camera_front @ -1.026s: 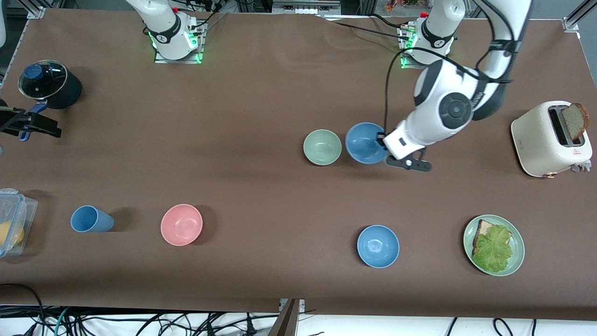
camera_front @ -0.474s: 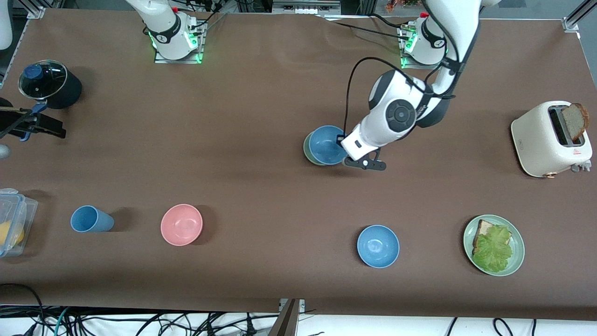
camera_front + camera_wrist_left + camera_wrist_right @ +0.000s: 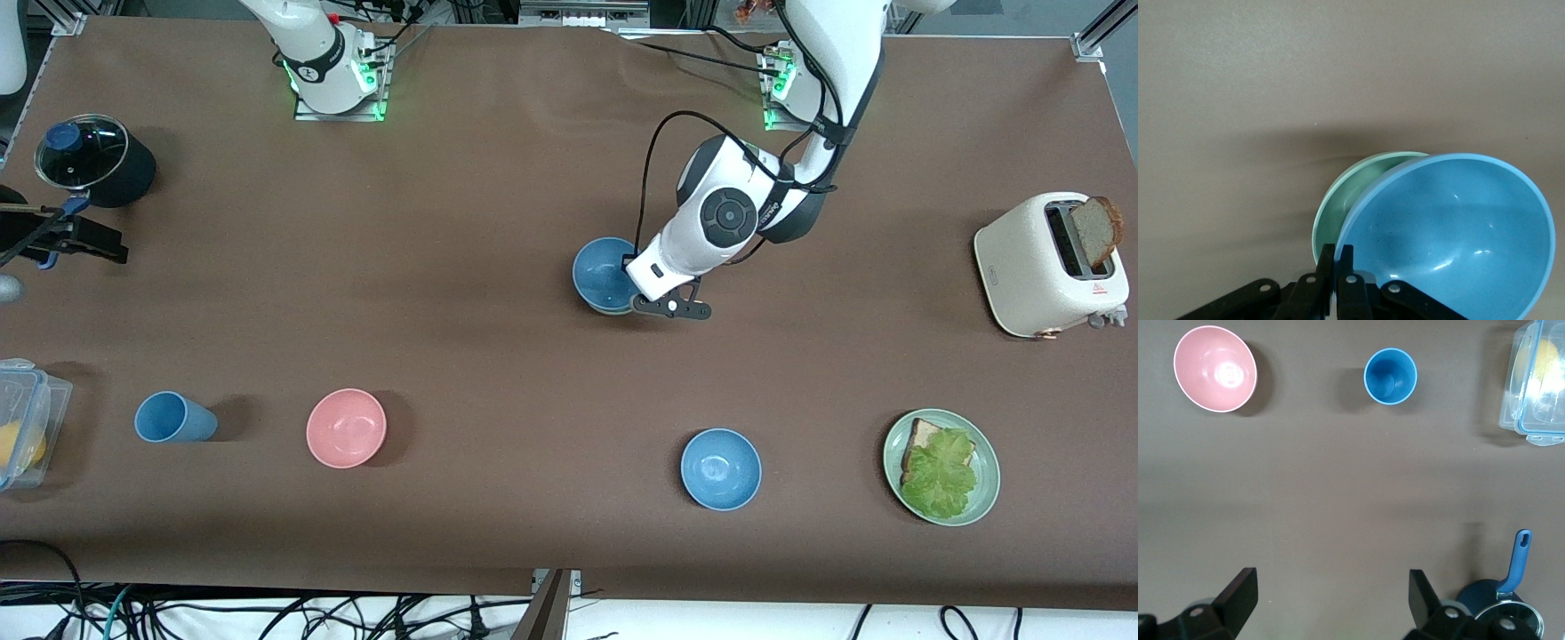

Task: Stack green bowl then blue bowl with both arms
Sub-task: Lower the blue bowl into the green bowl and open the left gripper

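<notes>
My left gripper [image 3: 1337, 257] is shut on the rim of the blue bowl [image 3: 601, 272] [image 3: 1458, 230] and holds it tilted over the green bowl [image 3: 1353, 193]. In the front view only a thin sliver of the green bowl [image 3: 613, 310] shows under the blue one. I cannot tell whether the two bowls touch. My right gripper [image 3: 1331, 587] hangs open and empty, high over the right arm's end of the table, and waits.
A second blue bowl [image 3: 721, 468] sits nearer the front camera. A pink bowl [image 3: 346, 428], a blue cup [image 3: 173, 418], a clear container [image 3: 22, 422] and a lidded pot [image 3: 89, 160] stand toward the right arm's end. A green plate [image 3: 985, 498] and a toaster [image 3: 1031, 267] stand toward the left arm's end.
The left gripper has carried the blue bowl from beside the green bowl to over it, toward the right arm's end. The right arm has barely moved.
</notes>
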Tool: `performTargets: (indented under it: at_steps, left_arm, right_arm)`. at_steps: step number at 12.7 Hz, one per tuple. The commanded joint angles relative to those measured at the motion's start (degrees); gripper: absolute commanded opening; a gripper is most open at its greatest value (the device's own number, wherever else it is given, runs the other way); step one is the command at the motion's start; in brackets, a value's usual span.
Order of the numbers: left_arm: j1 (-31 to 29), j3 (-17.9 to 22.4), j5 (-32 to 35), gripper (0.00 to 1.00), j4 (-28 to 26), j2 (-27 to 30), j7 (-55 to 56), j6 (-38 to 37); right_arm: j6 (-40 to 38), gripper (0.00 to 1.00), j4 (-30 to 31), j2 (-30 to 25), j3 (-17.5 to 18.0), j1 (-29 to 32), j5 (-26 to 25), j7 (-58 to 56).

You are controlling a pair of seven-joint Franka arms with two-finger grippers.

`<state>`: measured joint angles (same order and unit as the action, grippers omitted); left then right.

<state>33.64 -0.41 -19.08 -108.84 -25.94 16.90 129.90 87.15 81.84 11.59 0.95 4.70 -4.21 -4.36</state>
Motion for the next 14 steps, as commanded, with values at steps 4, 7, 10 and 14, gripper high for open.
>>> performTargets:
  at_steps: [4,7,10,14]
  left_arm:
    - [0.72,0.59,-0.61,0.00,-0.05,-1.12,-0.55,-0.44]
    - [0.72,0.59,-0.61,0.20,-0.23,-1.30,-0.46,-0.44]
    - [0.72,0.59,-0.70,0.88,-0.14,-1.21,-0.46,-0.44]
    - [-0.94,0.76,-0.52,1.00,-1.28,3.08,-0.19,-0.09]
  right_arm:
    - [0.21,1.00,0.25,-0.34,-0.07,-0.04,0.87,-0.12]
    - [0.39,1.00,0.25,-0.34,-0.07,-0.13,0.87,-0.21]
    - [0.48,1.00,0.25,-0.34,-0.07,-0.13,0.87,-0.30]
    - [0.48,1.00,0.25,-0.34,-0.07,-0.04,0.87,-0.21]
